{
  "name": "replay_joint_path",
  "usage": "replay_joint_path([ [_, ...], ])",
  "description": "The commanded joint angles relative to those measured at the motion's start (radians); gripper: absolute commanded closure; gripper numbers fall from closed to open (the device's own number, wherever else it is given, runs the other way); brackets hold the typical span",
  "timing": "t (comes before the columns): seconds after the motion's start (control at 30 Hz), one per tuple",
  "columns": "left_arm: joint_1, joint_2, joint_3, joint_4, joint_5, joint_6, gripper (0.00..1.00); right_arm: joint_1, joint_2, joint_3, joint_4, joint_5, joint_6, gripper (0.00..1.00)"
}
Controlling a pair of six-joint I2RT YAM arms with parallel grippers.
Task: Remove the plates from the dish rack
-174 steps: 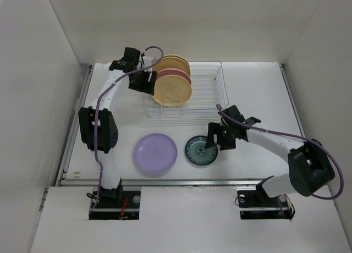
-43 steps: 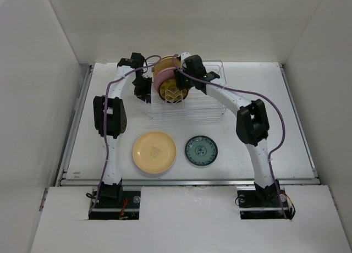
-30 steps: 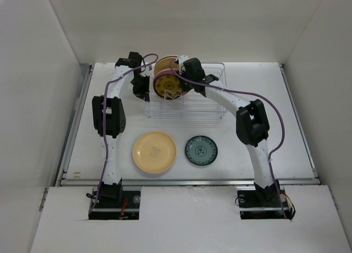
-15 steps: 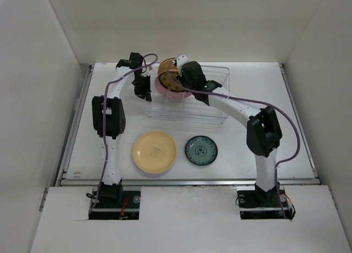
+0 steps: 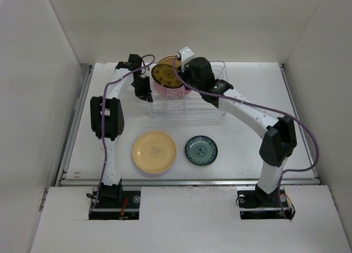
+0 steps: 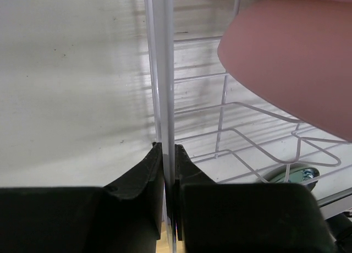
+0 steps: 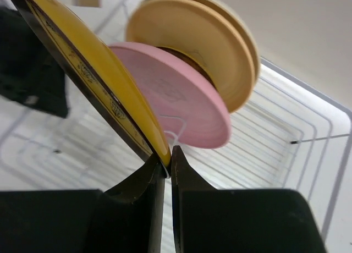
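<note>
My right gripper [image 7: 168,157] is shut on the lower rim of a small amber patterned plate [image 7: 93,71], which it holds tilted above the left end of the dish rack [image 5: 209,111]. From above, that amber plate [image 5: 166,76] hangs beside the right gripper [image 5: 181,80]. A pink plate [image 7: 181,104] and cream plates [image 7: 203,44] stand upright in the rack behind it. My left gripper [image 6: 169,151] is shut on an upright wire [image 6: 163,71] at the rack's left end, also seen from above [image 5: 145,93].
A yellow plate [image 5: 154,151] and a dark-teal patterned plate [image 5: 201,150] lie flat on the table in front of the rack. White walls close in the table at the back and both sides.
The right gripper has raised the amber plate out of the rack and tilted it flatter. The right arm's elbow swung right. The left gripper stayed on the rack wire.
</note>
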Motion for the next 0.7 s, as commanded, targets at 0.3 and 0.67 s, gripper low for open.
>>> replay_joint_path([
  [0.3,0.017,-0.033,0.077,-0.038,0.058,-0.023,0.75,-0.142,-0.334,-0.287,-0.450,-0.622,0.312,1.00],
  [0.67,-0.005,-0.062,0.188,-0.038,-0.049,0.218,0.62,-0.240,-0.434,-0.731,-0.461,-0.736,0.482,1.00],
])
